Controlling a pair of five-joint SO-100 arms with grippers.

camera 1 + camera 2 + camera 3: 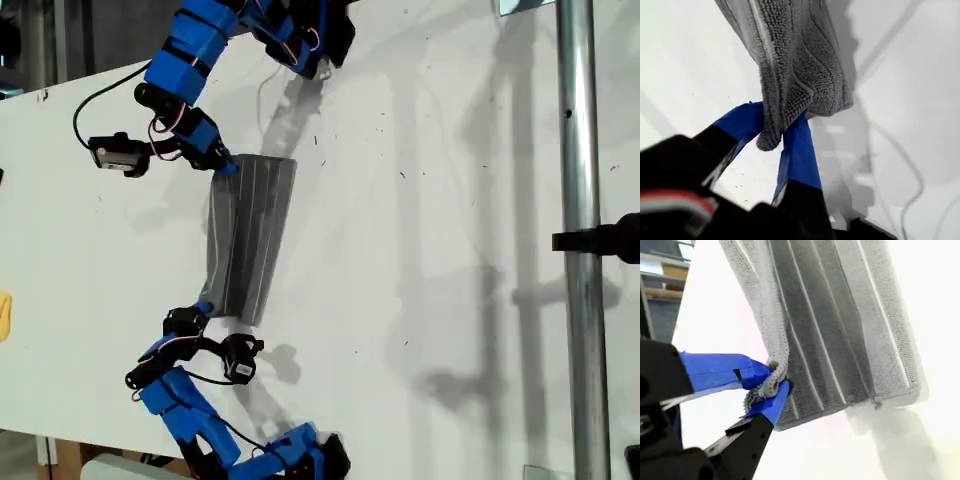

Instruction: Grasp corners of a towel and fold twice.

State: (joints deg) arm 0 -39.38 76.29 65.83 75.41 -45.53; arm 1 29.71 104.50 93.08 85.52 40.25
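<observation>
Both my first gripper (774,131) and my second gripper (771,382) clench corners of the towel (248,238), whose long axis on the counter (420,200) runs twelve to six in the exterior view, free edge toward three o'clock.

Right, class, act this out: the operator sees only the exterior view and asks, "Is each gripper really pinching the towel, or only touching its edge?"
Observer: In the first wrist view, my first gripper is shut on a bunched corner of the towel, with cloth squeezed between the blue fingers.
Operator: And the other one?
Observer: In the second wrist view, my second gripper is shut too, with a small wad of the towel's edge caught between its tips.
</observation>
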